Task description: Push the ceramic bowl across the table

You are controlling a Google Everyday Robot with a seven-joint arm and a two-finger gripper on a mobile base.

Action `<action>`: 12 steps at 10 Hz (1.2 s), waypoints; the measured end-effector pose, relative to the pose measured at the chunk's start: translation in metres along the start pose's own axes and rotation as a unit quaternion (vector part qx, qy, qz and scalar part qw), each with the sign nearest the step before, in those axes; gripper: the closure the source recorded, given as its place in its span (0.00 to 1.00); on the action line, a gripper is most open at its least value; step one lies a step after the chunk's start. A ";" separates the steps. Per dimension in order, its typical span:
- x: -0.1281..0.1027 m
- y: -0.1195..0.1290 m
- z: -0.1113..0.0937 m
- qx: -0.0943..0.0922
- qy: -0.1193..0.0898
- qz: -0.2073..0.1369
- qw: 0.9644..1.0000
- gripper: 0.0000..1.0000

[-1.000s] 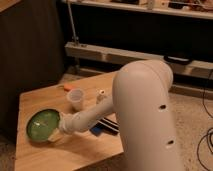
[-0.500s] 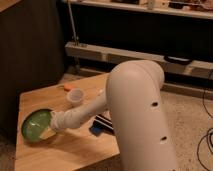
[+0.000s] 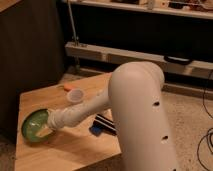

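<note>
The green ceramic bowl (image 3: 34,125) sits at the left edge of the light-wood table (image 3: 70,150), nearer its back left corner. My white arm reaches from the right across the table. My gripper (image 3: 47,130) is at the bowl's right rim, touching or just inside the bowl. The arm's wrist hides part of the rim.
A small translucent plastic cup (image 3: 76,96) stands behind the arm near the table's middle. An orange item (image 3: 68,88) lies behind the cup. A dark blue object (image 3: 102,126) lies under the arm at the right. A dark cabinet stands left, metal shelving behind.
The arm has swung further left and the bowl has slid slightly left with it, still at the table's left edge.
</note>
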 end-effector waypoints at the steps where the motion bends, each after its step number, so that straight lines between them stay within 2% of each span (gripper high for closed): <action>1: 0.003 -0.004 -0.009 0.005 -0.003 0.001 1.000 0.20; 2: 0.005 -0.004 -0.018 0.007 -0.005 0.000 1.000 0.20; 4: 0.021 -0.005 -0.050 0.016 -0.011 0.005 1.000 0.20; 5: 0.037 0.000 -0.072 0.021 -0.020 0.012 1.000 0.20; 7: 0.062 0.009 -0.091 0.029 -0.040 0.021 0.999 0.20; 9: 0.069 0.014 -0.092 0.035 -0.062 0.022 0.997 0.20; 12: 0.060 0.012 -0.067 0.040 -0.099 0.019 0.994 0.20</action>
